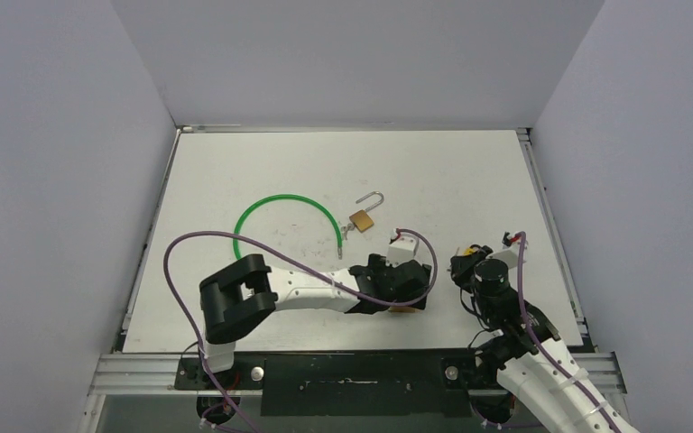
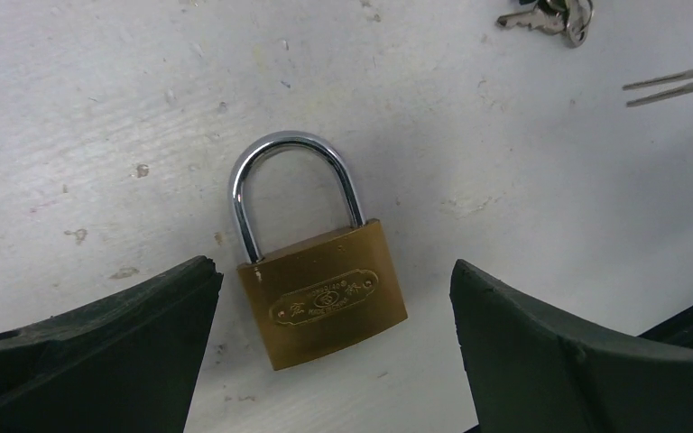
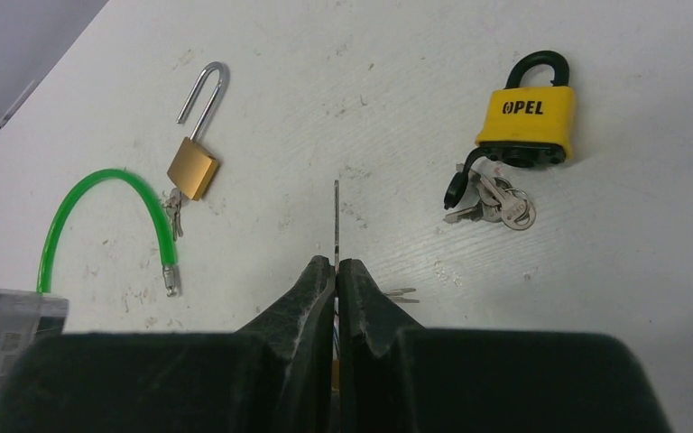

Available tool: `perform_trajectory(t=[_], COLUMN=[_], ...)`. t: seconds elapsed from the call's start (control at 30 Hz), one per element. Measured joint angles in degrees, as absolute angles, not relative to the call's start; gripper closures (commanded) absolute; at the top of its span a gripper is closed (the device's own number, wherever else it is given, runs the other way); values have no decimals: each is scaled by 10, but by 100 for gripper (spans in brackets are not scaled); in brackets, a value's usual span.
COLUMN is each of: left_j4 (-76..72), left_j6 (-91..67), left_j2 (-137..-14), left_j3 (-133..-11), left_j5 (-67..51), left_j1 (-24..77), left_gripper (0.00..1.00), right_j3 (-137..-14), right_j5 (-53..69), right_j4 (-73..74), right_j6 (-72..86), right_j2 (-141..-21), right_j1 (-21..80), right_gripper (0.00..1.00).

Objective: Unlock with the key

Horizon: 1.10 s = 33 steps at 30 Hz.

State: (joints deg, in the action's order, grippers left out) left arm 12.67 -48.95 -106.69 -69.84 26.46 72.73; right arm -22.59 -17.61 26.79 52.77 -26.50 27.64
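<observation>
The left gripper (image 2: 334,275) is hovering low over the brass padlock (image 2: 329,293), fingers spread wide and straddling it without touching. The padlock is lying flat on the white table (image 2: 505,180), its chromed shackle (image 2: 293,153) seated in the body and pointing away from the wrist. The right gripper (image 3: 336,271) is pinching a key (image 3: 336,221) edge-on, its blade sticking out past the fingertips.

That body is looking solid, heavy for its size and rigid, but smooth brass and likely to skate on the tabletop. I'm judging the flat sides of the body to be the best hold, not the round, slick shackle. The thin key could twist in the pinch.

Further off, a yellow padlock (image 3: 525,113) and a second brass padlock (image 3: 191,167), already open, are lying untouched.
</observation>
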Motion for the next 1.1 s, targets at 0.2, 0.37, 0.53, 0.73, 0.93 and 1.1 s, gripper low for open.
perform_trajectory(t=[0.2, 0.37, 0.53, 0.73, 0.93, 1.1], left_j4=[158, 186, 231, 289, 312, 311], left_j6=[-510, -525, -535, -545, -552, -553], left_j2=[-1116, -1138, -1163, -1178, -1171, -1119], left_j3=[-721, -753, -793, -811, -801, -726], left_j5=[258, 269, 290, 341, 377, 382], left_j1=[737, 741, 746, 754, 755, 719], left_gripper=[3, 9, 19, 51, 54, 36], right_j3=[-226, -226, -226, -226, -227, -227], right_j5=[-183, -182, -184, -187, -186, -178], right_j4=[287, 291, 302, 311, 314, 314], right_j6=[531, 532, 532, 533, 537, 539], right_j2=[-248, -245, -245, -242, -236, -235], right_j1=[274, 274, 274, 274, 274, 274], right_gripper=[100, 100, 100, 100, 100, 100])
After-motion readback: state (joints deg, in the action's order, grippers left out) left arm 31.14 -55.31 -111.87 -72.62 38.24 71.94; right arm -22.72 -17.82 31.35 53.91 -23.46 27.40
